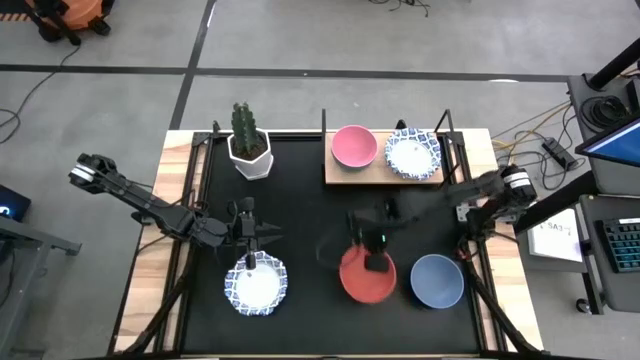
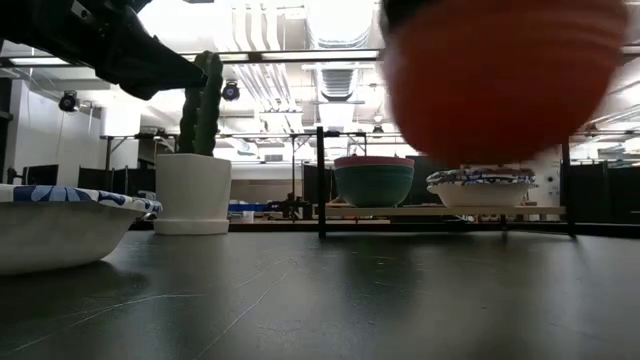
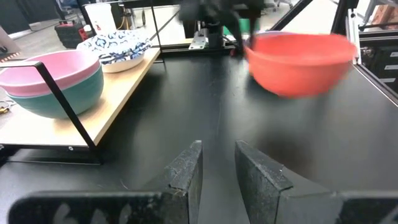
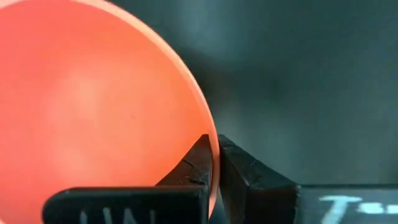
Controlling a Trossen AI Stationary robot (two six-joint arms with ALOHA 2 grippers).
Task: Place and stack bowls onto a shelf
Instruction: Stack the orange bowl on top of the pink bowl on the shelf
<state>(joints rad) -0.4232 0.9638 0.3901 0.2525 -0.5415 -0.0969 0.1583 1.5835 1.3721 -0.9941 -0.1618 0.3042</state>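
Bowls half shelved: pink-on-green stack and patterned stack sit on shelf. Right gripper jaws pinch red bowl rim, lifted off counter. Blue bowl just beside. Patterned bowl just on the near side of left gripper, jaws slightly spread, empty.

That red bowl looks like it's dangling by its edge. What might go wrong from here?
The right gripper pinches only the thin rim of the red bowl, which hangs clear of the table in the low view, so it could tilt or slip out. On its way to the shelf it might clip a black post or bump the pink bowl already stacked there.
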